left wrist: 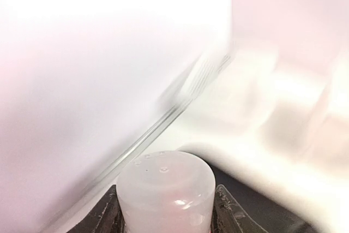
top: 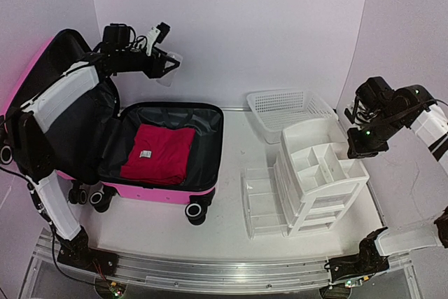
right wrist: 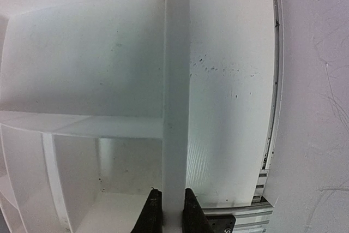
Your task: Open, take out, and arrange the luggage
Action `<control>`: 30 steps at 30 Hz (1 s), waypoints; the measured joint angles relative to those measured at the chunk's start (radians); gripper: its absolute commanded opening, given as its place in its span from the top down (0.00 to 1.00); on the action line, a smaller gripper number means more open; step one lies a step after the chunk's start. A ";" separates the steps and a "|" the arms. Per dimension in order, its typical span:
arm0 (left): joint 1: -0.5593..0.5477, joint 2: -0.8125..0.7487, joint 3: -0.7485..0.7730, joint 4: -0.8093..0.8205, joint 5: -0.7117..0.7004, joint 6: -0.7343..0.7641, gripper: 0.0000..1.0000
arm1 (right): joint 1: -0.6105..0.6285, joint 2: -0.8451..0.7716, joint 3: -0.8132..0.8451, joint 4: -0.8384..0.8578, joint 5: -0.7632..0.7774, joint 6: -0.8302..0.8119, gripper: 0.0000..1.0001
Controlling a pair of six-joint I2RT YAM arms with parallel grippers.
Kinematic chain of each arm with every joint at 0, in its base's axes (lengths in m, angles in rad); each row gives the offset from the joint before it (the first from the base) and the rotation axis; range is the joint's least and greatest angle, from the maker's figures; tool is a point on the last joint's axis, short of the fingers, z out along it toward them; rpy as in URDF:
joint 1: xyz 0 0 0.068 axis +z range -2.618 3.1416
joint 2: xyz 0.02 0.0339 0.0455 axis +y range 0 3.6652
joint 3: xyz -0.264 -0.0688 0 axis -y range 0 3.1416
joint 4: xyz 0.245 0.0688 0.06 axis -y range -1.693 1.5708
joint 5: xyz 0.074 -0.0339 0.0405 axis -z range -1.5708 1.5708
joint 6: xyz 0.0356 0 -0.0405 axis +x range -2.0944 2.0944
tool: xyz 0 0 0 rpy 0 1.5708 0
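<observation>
The hot-pink suitcase [top: 157,190] lies open at the left, its black-lined lid [top: 66,96] raised. A folded red garment [top: 159,153] with a small white tag lies in the base. My left gripper [top: 162,66] is held high above the suitcase's back edge, shut on a translucent, faintly pink bottle [top: 169,69]. The bottle's rounded end [left wrist: 166,189] fills the gap between the fingers [left wrist: 228,211] in the left wrist view. My right gripper [top: 355,146] is shut on the right wall [right wrist: 175,107] of the white drawer organizer [top: 322,173].
A white mesh basket [top: 287,110] stands behind the organizer at back centre. A clear drawer [top: 264,204] is pulled out from the organizer's left side. The suitcase's black wheels [top: 198,211] face the table's front. White walls close in the back and sides.
</observation>
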 measured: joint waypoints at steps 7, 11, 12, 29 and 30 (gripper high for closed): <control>-0.217 -0.126 -0.356 0.306 0.143 -0.711 0.70 | 0.000 -0.009 -0.011 0.012 -0.008 -0.002 0.89; -0.430 -0.113 -0.531 0.315 0.070 -0.963 0.71 | 0.000 -0.019 -0.020 0.021 -0.008 -0.004 0.89; -0.475 -0.113 -0.563 0.312 0.039 -1.019 0.71 | 0.000 -0.020 -0.021 0.022 -0.008 -0.004 0.89; -0.711 0.036 -0.615 0.383 -0.408 -1.444 0.68 | 0.000 -0.036 -0.037 0.037 -0.016 -0.003 0.89; -0.717 0.063 -0.595 0.386 -0.410 -1.455 0.67 | 0.000 -0.037 -0.038 0.038 -0.016 -0.003 0.89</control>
